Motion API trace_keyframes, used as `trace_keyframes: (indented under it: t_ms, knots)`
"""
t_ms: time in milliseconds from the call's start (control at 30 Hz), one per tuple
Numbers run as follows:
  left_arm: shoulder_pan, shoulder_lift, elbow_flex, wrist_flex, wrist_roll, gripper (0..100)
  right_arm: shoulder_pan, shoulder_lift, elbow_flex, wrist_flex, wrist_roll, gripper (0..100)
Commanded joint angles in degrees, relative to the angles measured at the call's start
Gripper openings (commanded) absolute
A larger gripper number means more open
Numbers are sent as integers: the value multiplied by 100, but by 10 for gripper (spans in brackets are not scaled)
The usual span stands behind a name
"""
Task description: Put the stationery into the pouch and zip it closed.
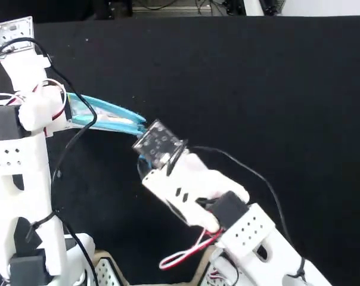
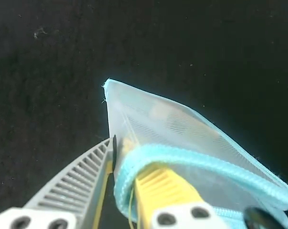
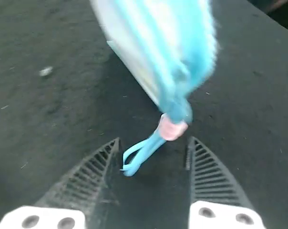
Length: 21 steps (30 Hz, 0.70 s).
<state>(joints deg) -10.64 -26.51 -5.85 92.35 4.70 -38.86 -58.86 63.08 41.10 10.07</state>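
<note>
My left gripper clamps one end of the pale blue translucent mesh pouch over the black table. My right gripper stands spread wide at the pouch's other end. The pink zip pull and its blue loop tab lie between those jaws, not yet pinched. A faint pale shape shows through the mesh, so I judge the stationery to be inside, though I cannot tell what it is. As I read it, what is left is to close on the pull and draw it along the bright blue zipper. I cannot tell how much of the zip is run. The pouch looks thin and soft, a flat wedge of fine mesh edged in blue.
</note>
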Motion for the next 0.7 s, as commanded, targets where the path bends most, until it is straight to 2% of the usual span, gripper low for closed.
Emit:
trace_keyframes:
  t_ms: [0, 167, 467, 667]
  knots:
    - [40, -62, -75, -26, -44, 34, 273, -154, 365, -1292, -141, 221]
    - [31, -97, -75, 9, -53, 34, 281, -136, 1007, -2426, -141, 221]
    - [66, -105, -75, -18, -26, 34, 273, -92, 1200, -2602, -132, 215]
    - [75, -105, -75, -18, -26, 34, 273, 831, 1033, -3165, -132, 215]
